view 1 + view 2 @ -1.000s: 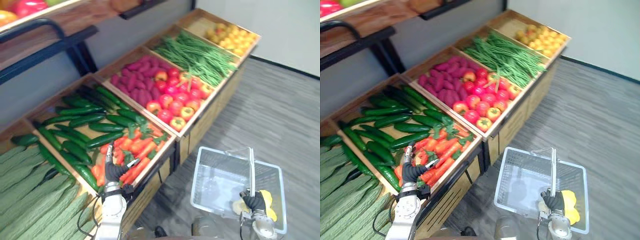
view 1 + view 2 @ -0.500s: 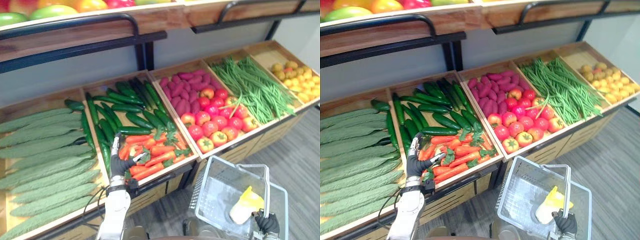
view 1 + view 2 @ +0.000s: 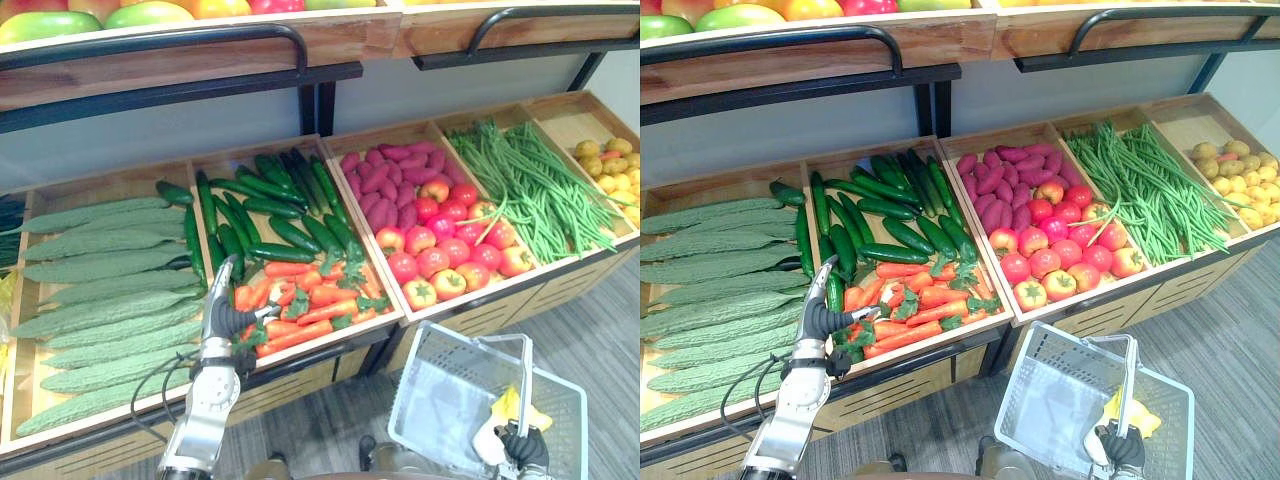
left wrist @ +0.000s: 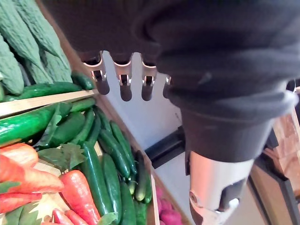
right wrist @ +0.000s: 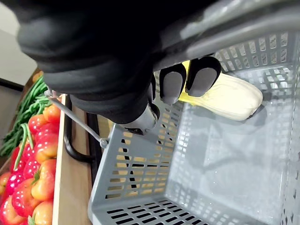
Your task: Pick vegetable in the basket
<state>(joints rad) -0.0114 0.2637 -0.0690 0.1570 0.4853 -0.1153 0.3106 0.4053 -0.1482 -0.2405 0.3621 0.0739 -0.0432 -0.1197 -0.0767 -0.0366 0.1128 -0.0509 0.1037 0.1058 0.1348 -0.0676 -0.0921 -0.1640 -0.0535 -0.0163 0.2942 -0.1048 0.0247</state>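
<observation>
My left hand [image 3: 222, 318] hovers over the front left corner of the carrot bin, fingers straight and holding nothing; in the left wrist view its fingers [image 4: 124, 80] point past the orange carrots [image 3: 310, 305] toward the cucumbers [image 4: 110, 173]. At the lower right, my right hand [image 3: 526, 447] is shut on the handle of the grey plastic basket [image 3: 445, 395], fingers [image 5: 187, 77] curled round the bar. A pale yellow leafy vegetable [image 5: 229, 96] lies inside the basket against its wall.
The sloped wooden stand holds bins of bitter gourds [image 3: 100, 300], cucumbers [image 3: 270, 210], purple sweet potatoes [image 3: 385, 180], red and orange tomatoes [image 3: 450, 260], green beans [image 3: 530, 190] and small yellow produce [image 3: 610, 160]. A fruit shelf with a black rail [image 3: 200, 40] overhangs the bins. The basket hangs over grey floor.
The whole picture has swung round, so the camera moved. My left hand stays over the carrots and my right hand keeps hold of the basket handle.
</observation>
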